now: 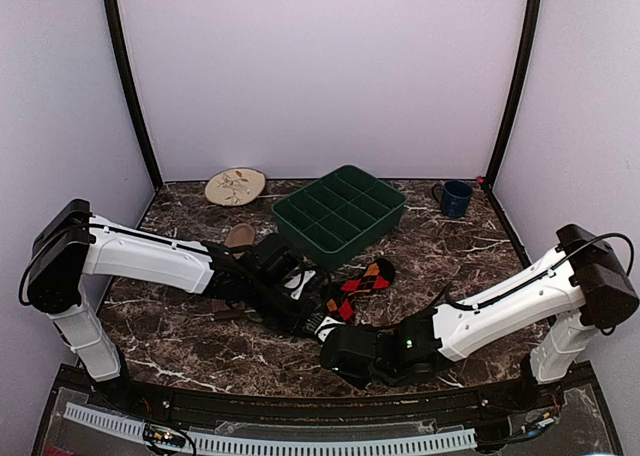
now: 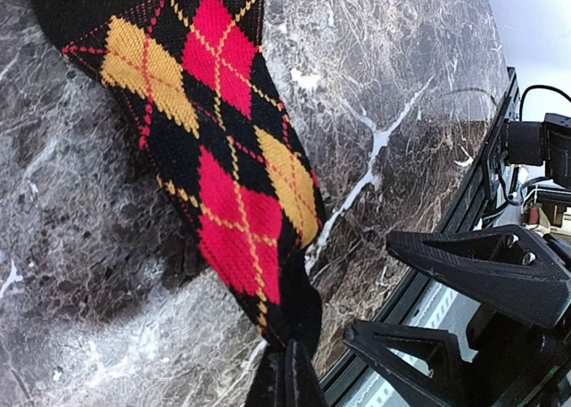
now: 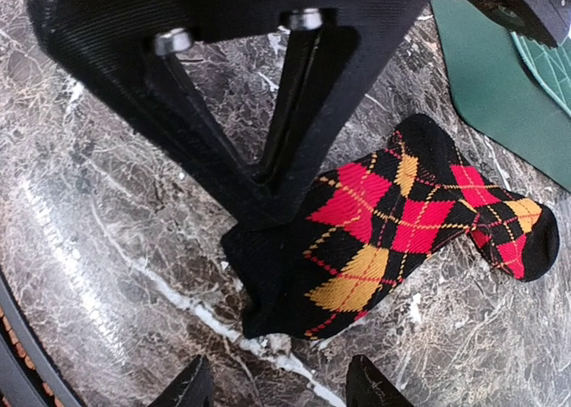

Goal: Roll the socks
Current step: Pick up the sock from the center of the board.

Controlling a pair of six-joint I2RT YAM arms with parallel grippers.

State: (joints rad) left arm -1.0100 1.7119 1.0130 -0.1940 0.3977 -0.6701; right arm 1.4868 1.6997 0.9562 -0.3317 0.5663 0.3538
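The left gripper (image 2: 287, 376) was clamped tight on the cuff of the argyle sock (image 2: 223, 184). The rest of the sock lay flat on the table (image 1: 180, 346), its toe near the green tray (image 1: 340, 211). The right gripper (image 3: 281, 389) stood spread wide just beside that cuff, holding nothing. The tan sock (image 1: 240, 236) lay beyond the left arm, near the plate (image 1: 235, 186). The table was dark veined marble, with a blue mug (image 1: 455, 198) at its far right and pale walls (image 1: 320, 66) around.
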